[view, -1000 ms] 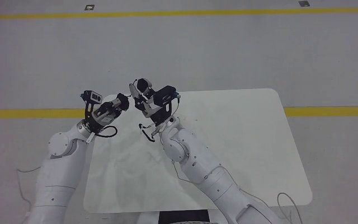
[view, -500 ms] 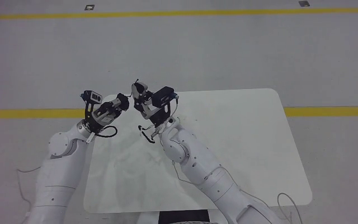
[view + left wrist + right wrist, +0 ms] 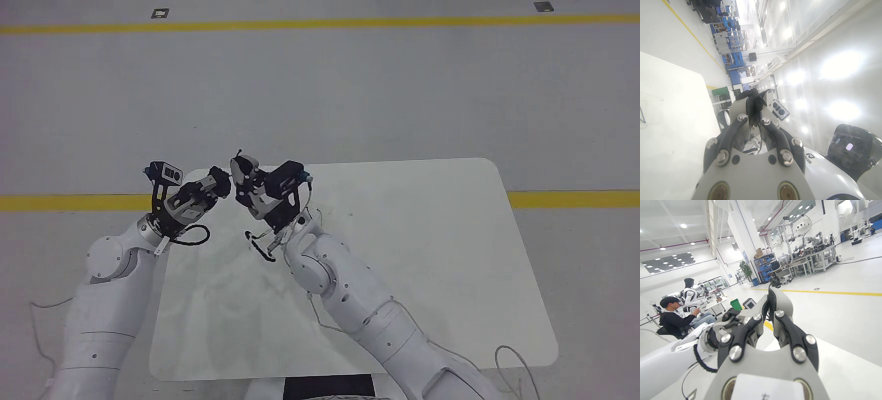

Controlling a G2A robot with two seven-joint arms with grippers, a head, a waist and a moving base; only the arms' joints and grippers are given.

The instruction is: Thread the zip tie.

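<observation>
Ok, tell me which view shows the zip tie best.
Right wrist view: the zip tie pokes out as a thin black strip from the shut right gripper. Left wrist view shows a dark clump; top view, a sliver.

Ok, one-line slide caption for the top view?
Left gripper and right gripper meet tip to tip above the table's far left corner, both shut on the zip tie.

Right tool (image 3: 770,296) is pinched closed. A thin black zip tie (image 3: 769,286) is held between its fingertips, end poking up. Left tool (image 3: 733,314) is seen just beside. White counter (image 3: 838,355) is seen below.
</observation>
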